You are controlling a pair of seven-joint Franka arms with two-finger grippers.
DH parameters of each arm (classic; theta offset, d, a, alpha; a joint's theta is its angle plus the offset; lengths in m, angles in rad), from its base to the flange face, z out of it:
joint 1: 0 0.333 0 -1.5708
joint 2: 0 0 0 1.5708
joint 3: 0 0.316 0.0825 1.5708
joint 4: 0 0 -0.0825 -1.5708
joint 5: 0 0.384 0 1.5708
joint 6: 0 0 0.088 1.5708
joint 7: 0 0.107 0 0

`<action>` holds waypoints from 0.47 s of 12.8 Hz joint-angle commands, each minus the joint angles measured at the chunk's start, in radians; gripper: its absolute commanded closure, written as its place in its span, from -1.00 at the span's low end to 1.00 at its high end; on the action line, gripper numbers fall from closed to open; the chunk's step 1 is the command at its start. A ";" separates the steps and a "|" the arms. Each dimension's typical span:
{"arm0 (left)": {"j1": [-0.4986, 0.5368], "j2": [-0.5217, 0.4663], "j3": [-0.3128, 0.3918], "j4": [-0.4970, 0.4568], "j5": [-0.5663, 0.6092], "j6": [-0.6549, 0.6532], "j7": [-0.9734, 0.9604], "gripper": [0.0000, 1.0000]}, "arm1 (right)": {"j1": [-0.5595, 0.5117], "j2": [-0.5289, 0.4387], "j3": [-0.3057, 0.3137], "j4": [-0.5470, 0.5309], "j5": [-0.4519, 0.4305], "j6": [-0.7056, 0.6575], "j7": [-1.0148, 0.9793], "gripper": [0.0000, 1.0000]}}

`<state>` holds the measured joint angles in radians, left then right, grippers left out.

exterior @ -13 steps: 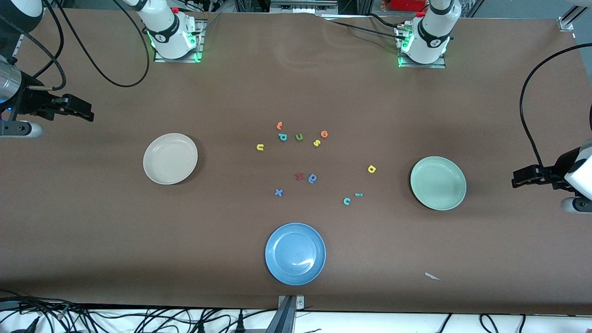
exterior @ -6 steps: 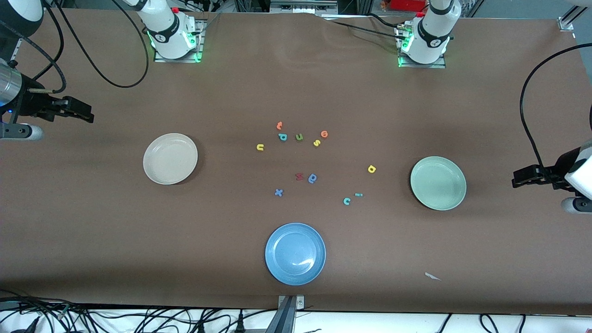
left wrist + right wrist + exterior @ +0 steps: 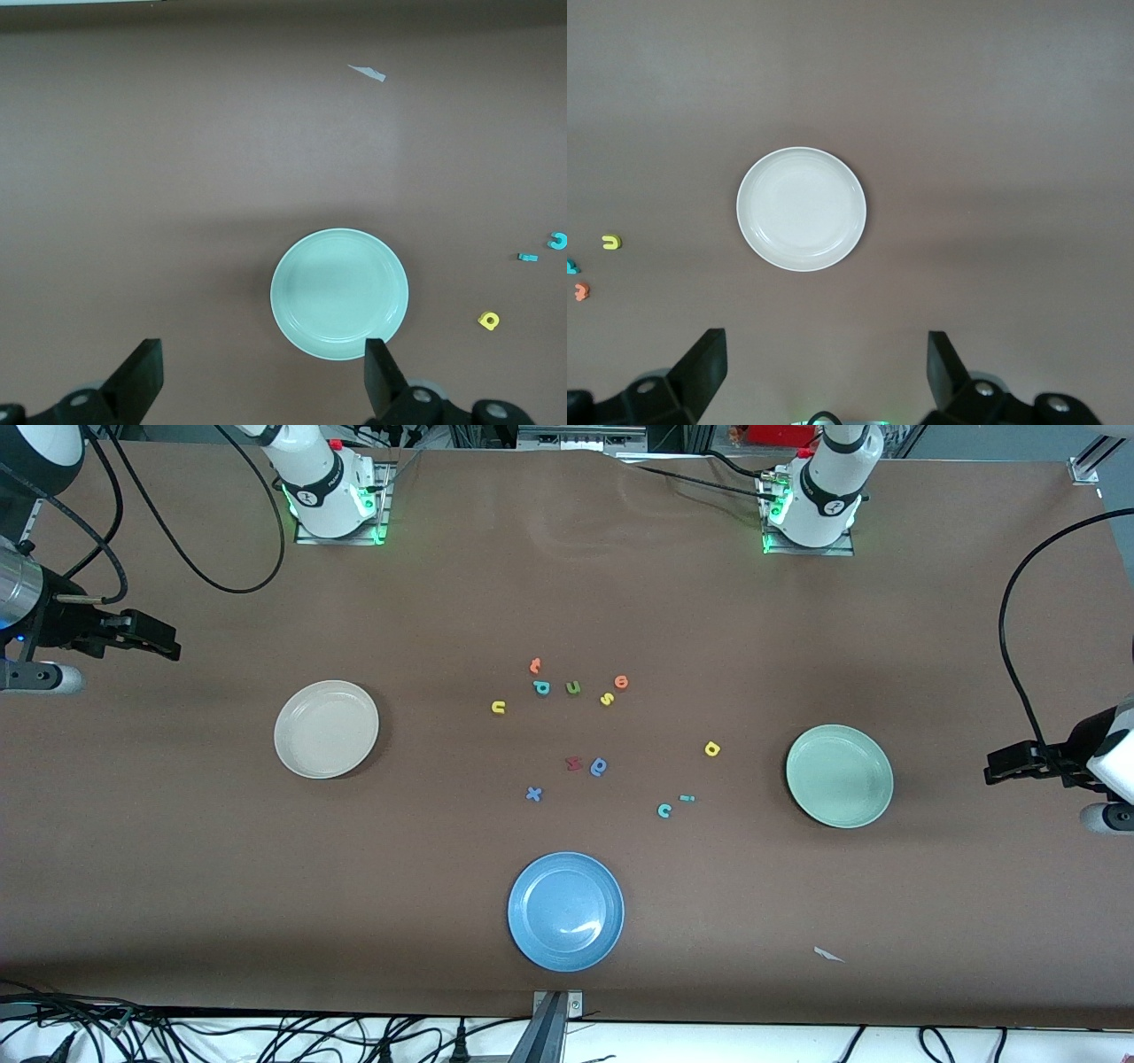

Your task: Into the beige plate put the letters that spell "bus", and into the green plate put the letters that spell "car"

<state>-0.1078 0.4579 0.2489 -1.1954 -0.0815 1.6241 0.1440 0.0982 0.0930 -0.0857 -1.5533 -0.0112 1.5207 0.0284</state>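
Note:
The beige plate (image 3: 326, 729) (image 3: 802, 208) lies bare toward the right arm's end, the green plate (image 3: 839, 776) (image 3: 340, 294) bare toward the left arm's end. Between them lie the teal b (image 3: 540, 687), yellow u (image 3: 498, 708) (image 3: 610, 242) and yellow s (image 3: 607, 699). Closer to the green plate are the teal c (image 3: 664, 810) (image 3: 557, 240), yellow a (image 3: 712, 749) (image 3: 488, 320) and thin teal r (image 3: 686, 798) (image 3: 528, 258). My right gripper (image 3: 168, 642) (image 3: 824, 350) hangs open over bare table beside the beige plate. My left gripper (image 3: 992, 766) (image 3: 263, 359) is open beside the green plate.
A blue plate (image 3: 565, 911) sits near the front edge. Other letters lie among the task's: olive u (image 3: 573, 687), orange o (image 3: 621, 682), orange t (image 3: 535, 665), red letter (image 3: 574, 763), blue q (image 3: 599, 766), blue x (image 3: 532, 794). A paper scrap (image 3: 828, 954) lies nearer the camera.
My left gripper has drifted slightly away from the green plate toward the table's end. The right gripper has barely shifted. No letter or plate has moved.

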 commanded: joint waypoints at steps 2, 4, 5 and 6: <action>-0.003 -0.015 0.006 -0.016 -0.023 -0.009 0.026 -1.00 | 0.005 0.013 -0.002 0.032 0.007 -0.016 0.010 -1.00; -0.006 -0.015 0.006 -0.020 -0.021 -0.009 0.026 -1.00 | 0.005 0.013 -0.002 0.032 0.008 -0.016 0.010 -1.00; -0.006 -0.015 0.006 -0.021 -0.021 -0.009 0.026 -1.00 | 0.005 0.013 -0.002 0.032 0.007 -0.014 0.010 -1.00; -0.006 -0.015 0.006 -0.021 -0.021 -0.009 0.026 -1.00 | 0.005 0.013 -0.002 0.032 0.008 -0.014 0.010 -1.00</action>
<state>-0.1097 0.4579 0.2482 -1.2010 -0.0815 1.6235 0.1448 0.0986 0.0930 -0.0853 -1.5533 -0.0112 1.5208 0.0285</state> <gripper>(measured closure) 0.000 0.000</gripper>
